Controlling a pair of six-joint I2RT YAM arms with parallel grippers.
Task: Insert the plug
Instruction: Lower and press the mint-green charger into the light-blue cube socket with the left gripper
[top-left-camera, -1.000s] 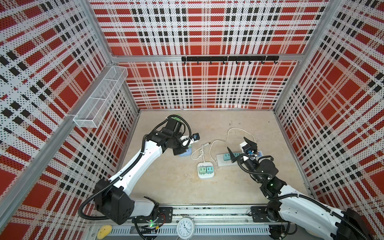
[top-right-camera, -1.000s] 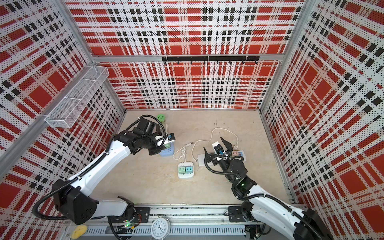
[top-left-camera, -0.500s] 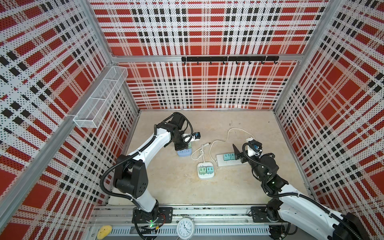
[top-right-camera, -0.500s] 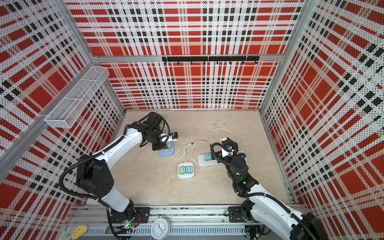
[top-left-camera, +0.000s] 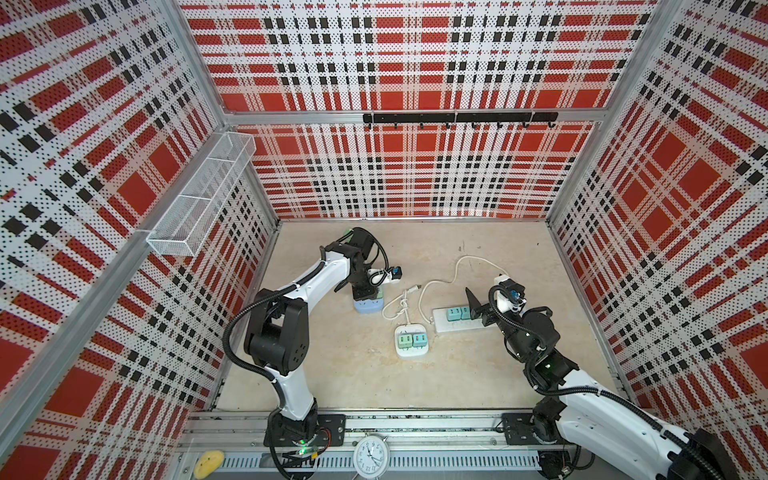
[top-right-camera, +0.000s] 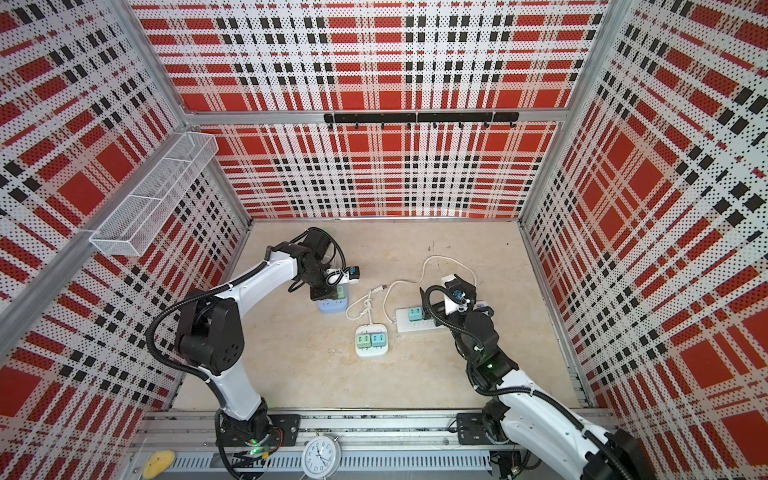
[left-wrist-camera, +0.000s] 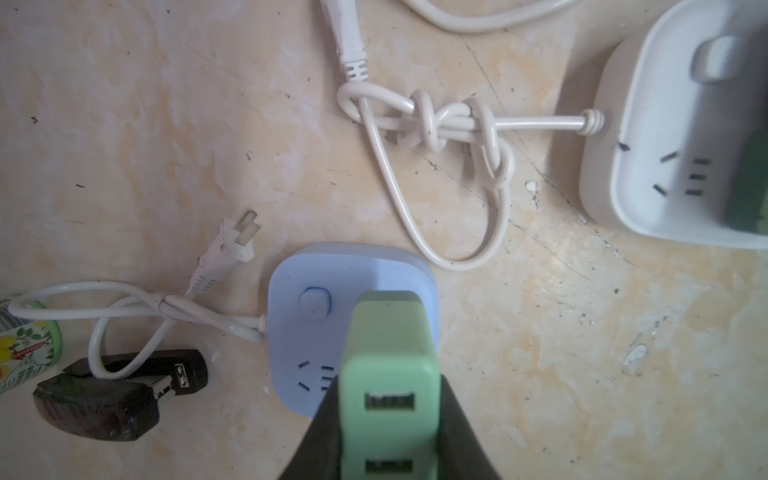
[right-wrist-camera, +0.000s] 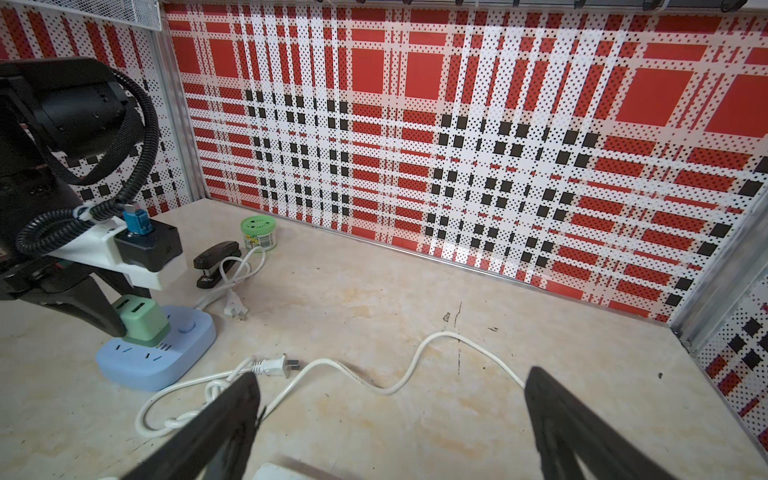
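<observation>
My left gripper (left-wrist-camera: 390, 399) is shut on a light green plug (left-wrist-camera: 390, 365) with two USB ports. It holds the plug upright on a blue square socket (left-wrist-camera: 316, 332). In the right wrist view the plug (right-wrist-camera: 139, 318) stands with its base against the top of the blue socket (right-wrist-camera: 166, 353), and its prongs are hidden. In a top view the left gripper (top-left-camera: 363, 293) hangs straight down over the blue socket (top-left-camera: 368, 307). My right gripper (right-wrist-camera: 390, 415) is open and empty, hovering over a white power strip (top-left-camera: 446, 326).
A white square socket (top-left-camera: 411, 354) with two plugs lies in the middle. Loose white cords (right-wrist-camera: 399, 386) with bare plugs run between the sockets. A black stapler (right-wrist-camera: 216, 259) and a green jar (right-wrist-camera: 258, 232) sit behind the blue socket. A wire basket (top-left-camera: 199, 199) hangs on the left wall.
The left arm has raised its elbow and turned its gripper downward, bringing the green plug upright onto the blue socket. The right gripper has shifted slightly right over the strip, still open.
</observation>
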